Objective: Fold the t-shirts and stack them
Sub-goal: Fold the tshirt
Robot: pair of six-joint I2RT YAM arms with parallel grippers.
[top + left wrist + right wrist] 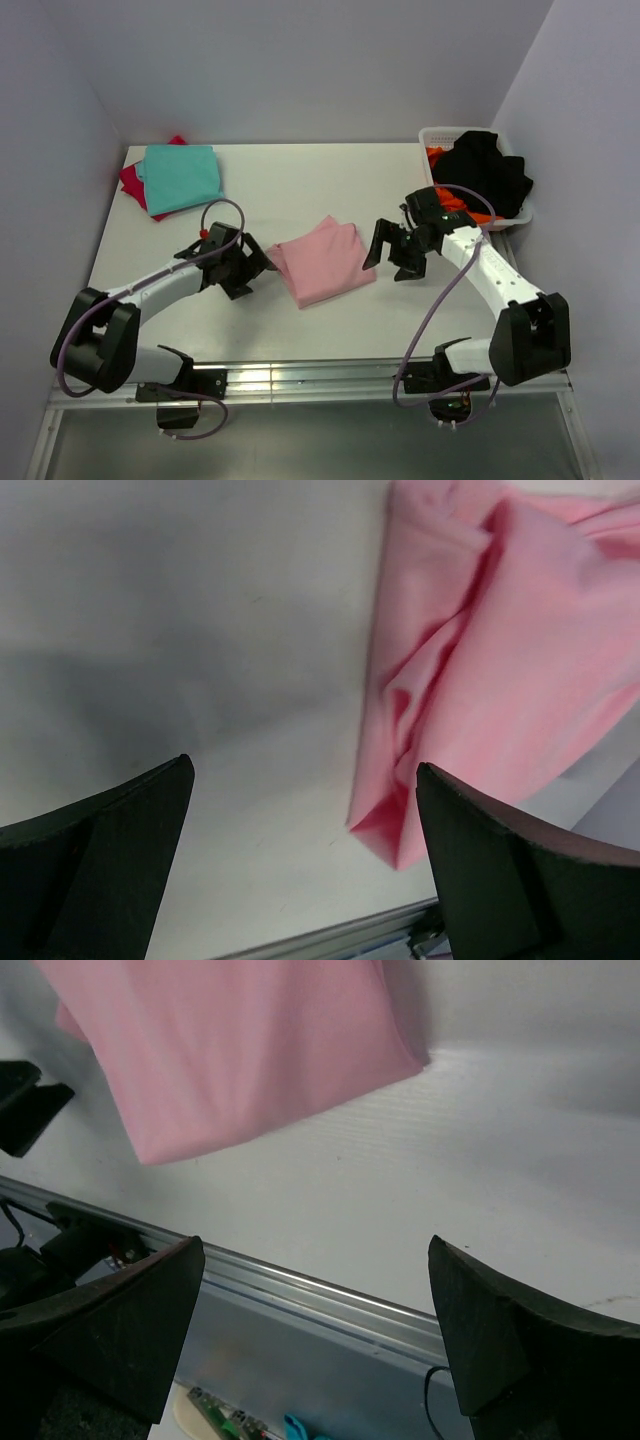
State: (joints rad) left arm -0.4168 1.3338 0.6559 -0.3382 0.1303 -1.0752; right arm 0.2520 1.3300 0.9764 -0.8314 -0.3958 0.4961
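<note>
A folded light pink t-shirt (321, 259) lies in the middle of the white table (300, 185). My left gripper (252, 268) stands open just left of it, and in the left wrist view the pink t-shirt (500, 650) shows a creased corner near the right finger, nothing between the fingers. My right gripper (392, 254) stands open just right of the shirt, apart from it. In the right wrist view the pink t-shirt (240, 1050) lies beyond the empty fingers. A folded teal t-shirt (182, 177) rests on a red one (133, 184) at the back left.
A white basket (431, 140) at the back right holds black (485, 170) and orange clothes. The table's metal front rail (320, 375) runs along the near edge. Grey walls close in left, back and right.
</note>
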